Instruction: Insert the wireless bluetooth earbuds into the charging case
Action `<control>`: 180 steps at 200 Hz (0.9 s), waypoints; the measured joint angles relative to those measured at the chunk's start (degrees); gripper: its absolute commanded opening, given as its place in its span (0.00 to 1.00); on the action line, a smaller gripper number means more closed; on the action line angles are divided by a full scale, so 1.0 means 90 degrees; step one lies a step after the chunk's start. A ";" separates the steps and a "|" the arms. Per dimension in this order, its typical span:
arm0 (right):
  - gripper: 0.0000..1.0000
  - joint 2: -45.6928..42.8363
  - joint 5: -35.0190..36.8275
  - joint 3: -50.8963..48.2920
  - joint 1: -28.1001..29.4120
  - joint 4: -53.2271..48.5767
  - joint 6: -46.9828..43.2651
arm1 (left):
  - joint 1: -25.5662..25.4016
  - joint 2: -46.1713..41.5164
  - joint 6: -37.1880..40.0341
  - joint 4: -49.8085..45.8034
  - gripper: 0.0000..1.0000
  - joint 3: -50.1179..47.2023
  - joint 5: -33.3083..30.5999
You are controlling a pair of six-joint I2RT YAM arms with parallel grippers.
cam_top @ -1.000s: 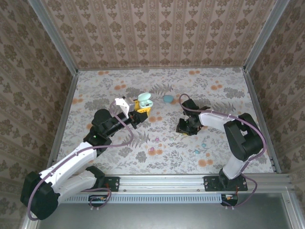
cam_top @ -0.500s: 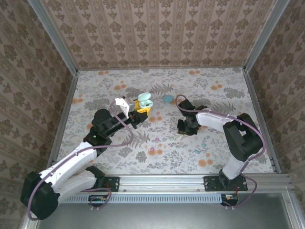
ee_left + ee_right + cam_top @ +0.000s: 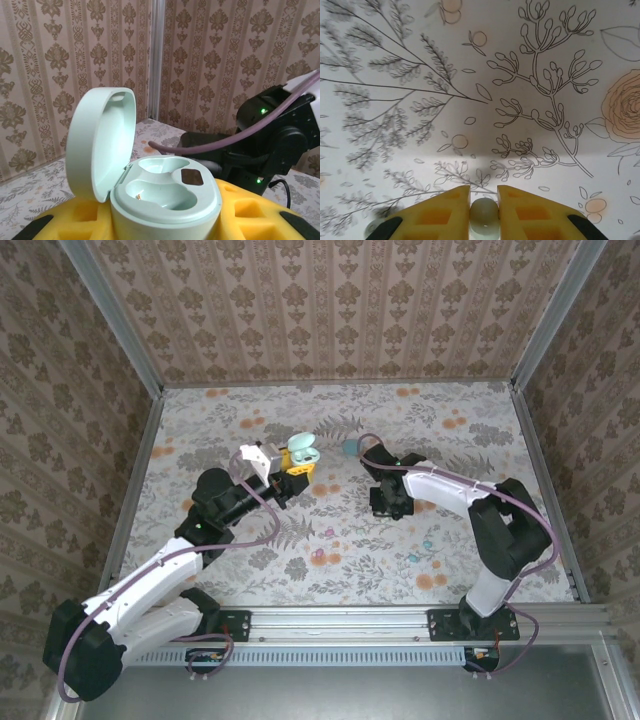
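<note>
My left gripper (image 3: pixel 297 463) is shut on the base of a mint-green charging case (image 3: pixel 165 192), held upright above the cloth. Its lid (image 3: pixel 102 140) stands open to the left, and both wells are bare. From above, the case (image 3: pixel 304 450) sits left of centre. My right gripper (image 3: pixel 387 502) is low over the cloth, right of the case, pointing down. A small pale mint earbud (image 3: pixel 484 216) is pinched between its yellow fingers (image 3: pixel 451 207). Two tiny cyan buds (image 3: pixel 427 543) lie on the cloth nearer the front right.
A closed cyan pebble-shaped case (image 3: pixel 352 447) lies on the flowered cloth (image 3: pixel 250 560) just beyond the right gripper. The right arm (image 3: pixel 270 140) rises to the right of the held case. Metal rails and papered walls (image 3: pixel 330 310) enclose the table.
The right gripper's jaws have closed on the earbud, and that arm has shifted slightly left toward the held case. The left arm and case have stayed still.
</note>
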 measured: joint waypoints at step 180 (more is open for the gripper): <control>0.18 0.0274 -0.0044 -0.0177 -0.0039 0.0250 -0.0095 | 0.0015 -0.0056 0.0000 -0.0049 0.34 0.0000 -0.0090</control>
